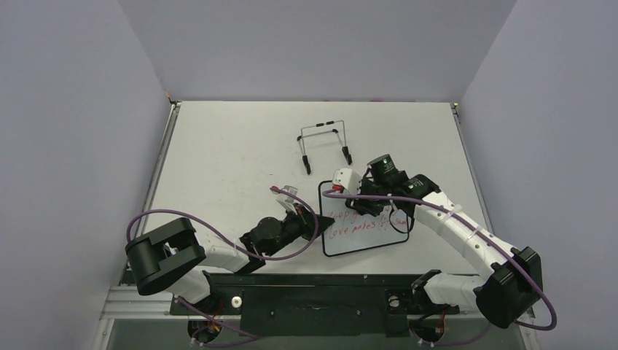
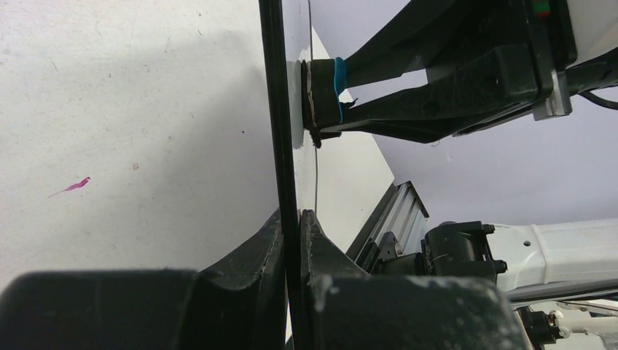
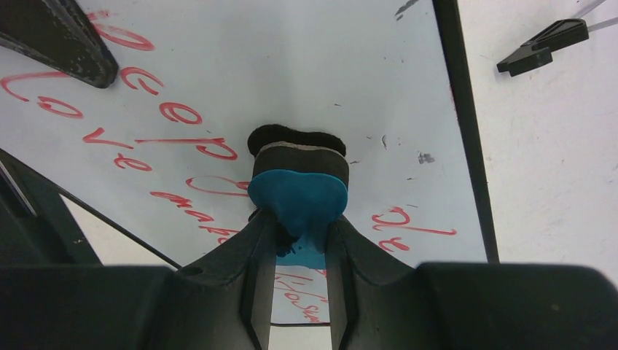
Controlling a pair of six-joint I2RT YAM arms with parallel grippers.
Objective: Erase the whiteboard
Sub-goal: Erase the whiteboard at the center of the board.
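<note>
Whiteboard [image 1: 358,240]: held up off the table [image 1: 233,160] just on the near side of the wire stand [image 1: 326,144], toward the arm bases. It is showing lines of red handwriting across its near part. It is not lying flat but tilting up.

Whiteboard edge [image 2: 271,109]: running upright through the left wrist view, seen edge-on, with its black frame passing between the two fingers.

Left gripper [image 1: 317,226]: sitting nearer and to the left of the wire stand. Its jaws are pinching almost fully closed, one finger on each face of the board's left edge [image 2: 291,219].

Right gripper [image 1: 368,208]: hovering just nearer than the wire stand, over the written face [image 3: 291,73]. Its jaws are standing narrowly apart and clamping a small blue eraser [image 3: 299,193] between them [image 3: 299,226].

Eraser pad: the dark felt side is pressing against the white surface [image 2: 324,91], among the red letters.

Wire stand: standing empty-armed on the table, apart from the board.
</note>
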